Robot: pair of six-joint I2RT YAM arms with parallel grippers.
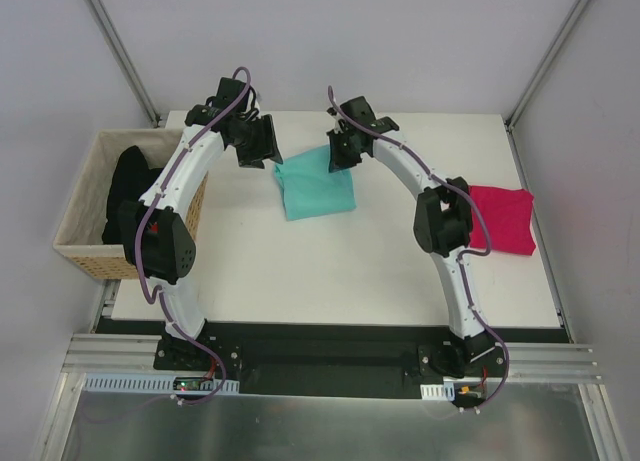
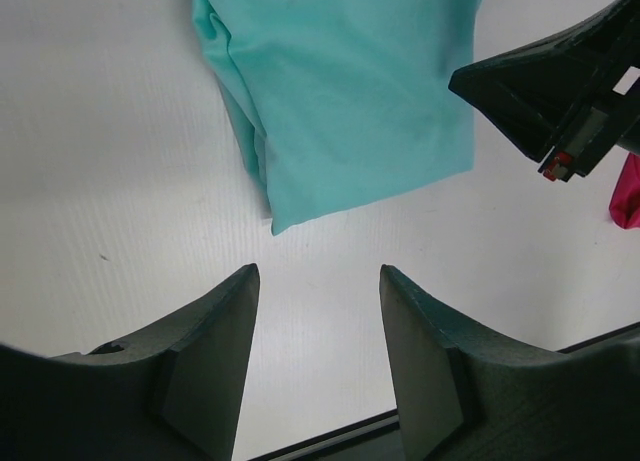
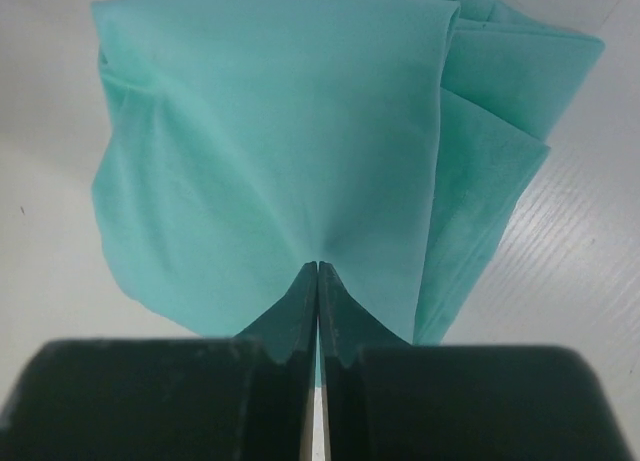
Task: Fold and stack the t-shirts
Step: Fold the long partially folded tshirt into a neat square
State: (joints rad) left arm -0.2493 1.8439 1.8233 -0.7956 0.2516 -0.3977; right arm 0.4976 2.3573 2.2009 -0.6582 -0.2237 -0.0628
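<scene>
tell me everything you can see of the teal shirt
The teal t-shirt is soft, plain, matte cloth, folded into a rough rectangle with loose layers bunched along one side. It lies on the white table toward the far middle. The right gripper is shut on its top layer, where creases fan out from the pinch. The left gripper is open over bare table just beside it, not touching.

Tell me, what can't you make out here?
- Black clothes in the basket: top view, left arm covers part; number unclear.
- Pink shirt: top view, right arm hides one edge; left wrist view's edge cuts it off.
- Teal shirt: top view, right gripper hides its far edge.
</scene>
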